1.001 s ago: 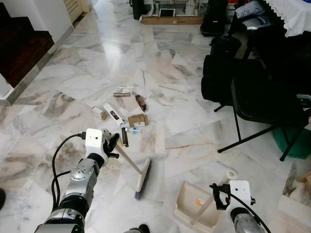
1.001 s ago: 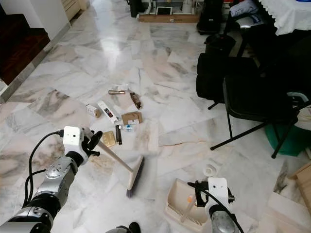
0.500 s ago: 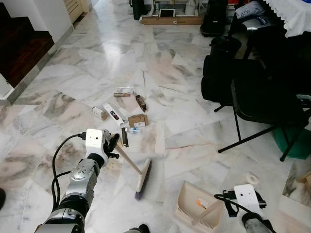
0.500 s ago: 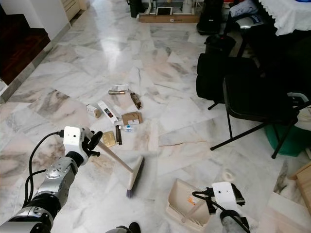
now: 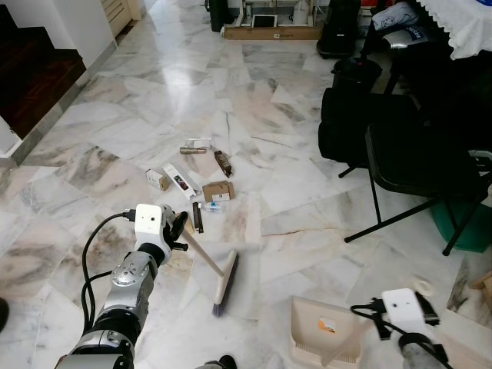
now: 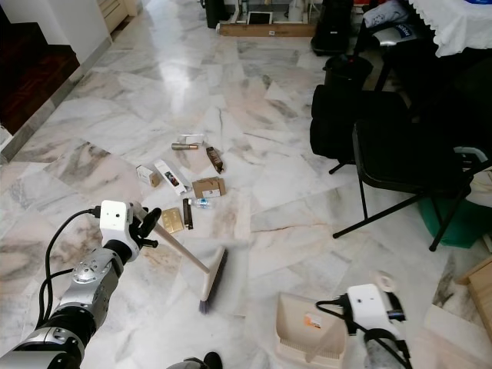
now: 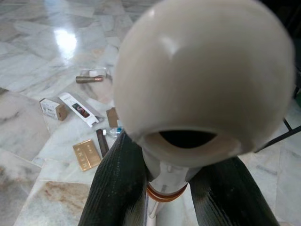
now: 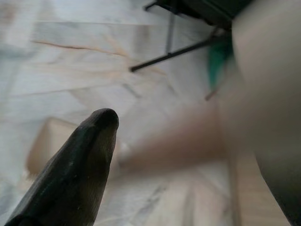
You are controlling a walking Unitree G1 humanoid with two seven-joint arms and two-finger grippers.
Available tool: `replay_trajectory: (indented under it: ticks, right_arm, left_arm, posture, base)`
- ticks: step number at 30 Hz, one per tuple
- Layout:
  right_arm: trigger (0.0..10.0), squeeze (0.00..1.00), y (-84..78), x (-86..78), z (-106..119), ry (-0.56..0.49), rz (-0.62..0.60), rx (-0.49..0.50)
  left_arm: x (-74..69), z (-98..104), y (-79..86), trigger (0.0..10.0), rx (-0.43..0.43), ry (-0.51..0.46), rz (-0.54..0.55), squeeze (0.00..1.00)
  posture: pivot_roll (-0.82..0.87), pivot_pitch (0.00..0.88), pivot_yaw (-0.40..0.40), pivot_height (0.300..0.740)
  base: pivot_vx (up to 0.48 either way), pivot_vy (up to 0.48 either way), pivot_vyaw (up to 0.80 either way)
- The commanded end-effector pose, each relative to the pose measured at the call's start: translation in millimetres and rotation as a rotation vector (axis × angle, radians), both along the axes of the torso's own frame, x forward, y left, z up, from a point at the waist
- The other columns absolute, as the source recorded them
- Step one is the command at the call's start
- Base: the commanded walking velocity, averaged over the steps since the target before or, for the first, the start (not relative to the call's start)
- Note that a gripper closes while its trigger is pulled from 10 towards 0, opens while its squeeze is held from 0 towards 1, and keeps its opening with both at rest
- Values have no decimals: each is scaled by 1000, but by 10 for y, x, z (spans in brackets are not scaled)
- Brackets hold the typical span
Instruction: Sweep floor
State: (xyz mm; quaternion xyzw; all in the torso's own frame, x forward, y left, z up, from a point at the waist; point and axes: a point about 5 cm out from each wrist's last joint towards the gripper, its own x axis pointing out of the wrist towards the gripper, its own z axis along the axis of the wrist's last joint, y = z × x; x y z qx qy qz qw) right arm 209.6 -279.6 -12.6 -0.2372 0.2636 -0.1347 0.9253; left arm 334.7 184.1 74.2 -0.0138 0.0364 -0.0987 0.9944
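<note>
My left gripper point(image 5: 181, 229) is shut on the top of a beige broom handle point(image 5: 206, 257). The handle slants down to the broom head point(image 5: 224, 283), which rests on the marble floor. In the left wrist view the handle's round knob point(image 7: 202, 75) sits between the black fingers point(image 7: 117, 188). Just beyond the broom lies scattered litter point(image 5: 192, 184): small boxes, a tube, dark bars. At the lower right my right gripper point(image 5: 378, 329) is shut on the handle of a beige dustpan point(image 5: 323, 338), which lies on the floor with an orange scrap point(image 5: 327, 326) in it.
A black folding chair point(image 5: 415, 169) and black bags point(image 5: 346, 123) stand to the right, with a green bin point(image 5: 461, 224) behind the chair. The dustpan's handle has a round end. Dark stairs point(image 5: 31, 77) rise at the far left.
My right gripper has drawn the dustpan to the right and nearer, turning it. The left arm and broom have stayed put.
</note>
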Motion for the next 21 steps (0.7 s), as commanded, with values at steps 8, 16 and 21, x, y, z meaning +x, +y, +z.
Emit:
replay_trajectory:
  ticks: [8,16,21]
  right_arm:
    - [10000,0,-161,-92,1,21,-83,-40]
    - [10000,0,-87,-24,33,-24,-76,-3]
    - [10000,0,1,65,98,-90,-47,51]
  left_arm:
    - [15,27,8,10000,10,-13,4,0]
    - [16,29,18,10000,11,-14,7,0]
    - [17,32,25,10000,13,-14,8,0]
  posture:
    - [35,105,67,740]
    - [37,104,68,740]
    - [39,104,68,740]
  base:
    - [0,0,0]
    - [0,0,0]
    - [0,0,0]
